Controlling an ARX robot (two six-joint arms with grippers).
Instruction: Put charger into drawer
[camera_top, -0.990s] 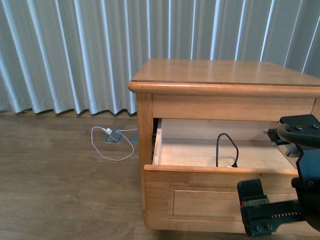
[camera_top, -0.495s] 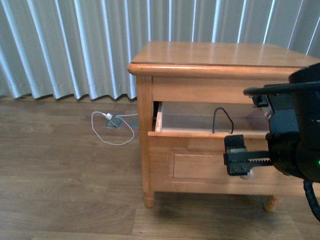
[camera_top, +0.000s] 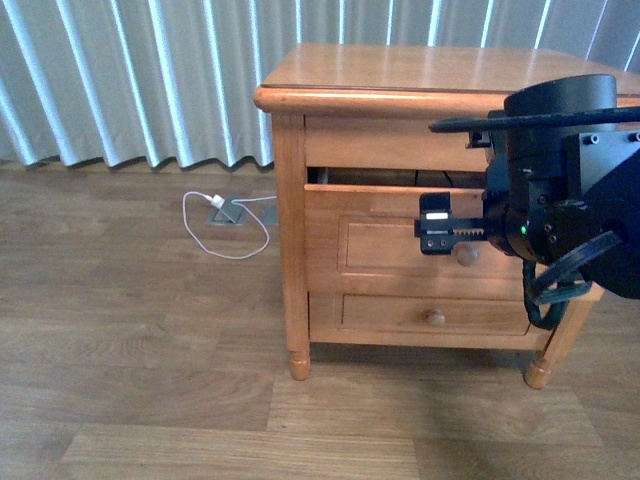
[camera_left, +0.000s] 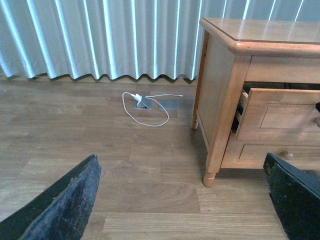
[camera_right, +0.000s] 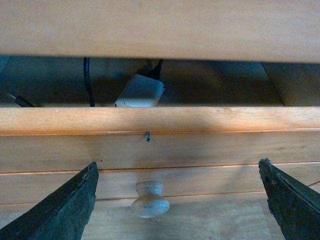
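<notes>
Front view first: the wooden nightstand (camera_top: 400, 200) stands on the wood floor (camera_top: 140, 340) by the striped curtain (camera_top: 130, 80), and its top drawer (camera_top: 400, 235) sticks out just a bit, leaving a dark slit under the top. The right gripper (camera_top: 440, 222) hangs right in front of that drawer's panel, close to its round knob (camera_top: 466, 256); from here I can't tell how far apart the fingers are. A white plug with a thin white cable (camera_top: 225, 225) lies looped on the floor near the curtain, just beside the nightstand. Left wrist view: the left gripper (camera_left: 182, 200) is spread wide with nothing in it, over the floor beside the nightstand's corner leg. Right wrist view: both dark fingers (camera_right: 60, 210) sit wide apart, holding nothing, with the knob between them. Through the gap above the drawer front you can see the charger (camera_right: 141, 91) lying inside the drawer near its front edge, black cable running up from it.
</notes>
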